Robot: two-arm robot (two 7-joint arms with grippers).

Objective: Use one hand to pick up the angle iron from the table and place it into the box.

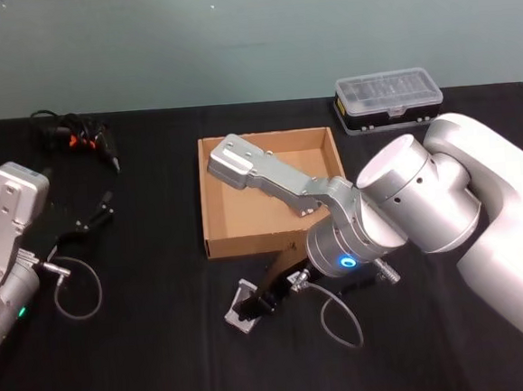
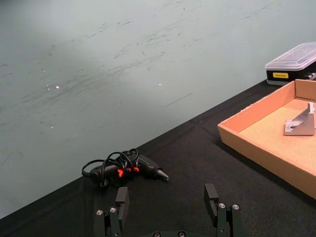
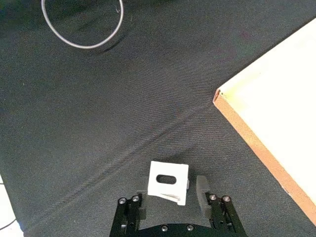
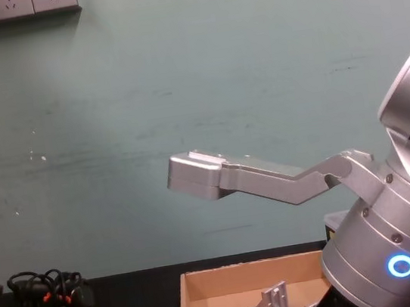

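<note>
One angle iron [image 3: 168, 181] lies on the table [image 1: 166, 366] just outside the front wall of the box [image 1: 247, 245]; my right gripper [image 3: 172, 189] straddles it, fingers spread, not clamped. Second bracket [image 2: 300, 124] sits inside the box; my left gripper [image 2: 167, 192] rests released by the table's left edge.

Silver angle iron [image 3: 178, 184], tan box [image 1: 215, 199], matte black table [image 1: 166, 366], black right tool [image 3: 171, 195].

robot lab: black table [image 1: 167, 375], bare wall [image 1: 231, 35], parts case [image 1: 388, 101]
</note>
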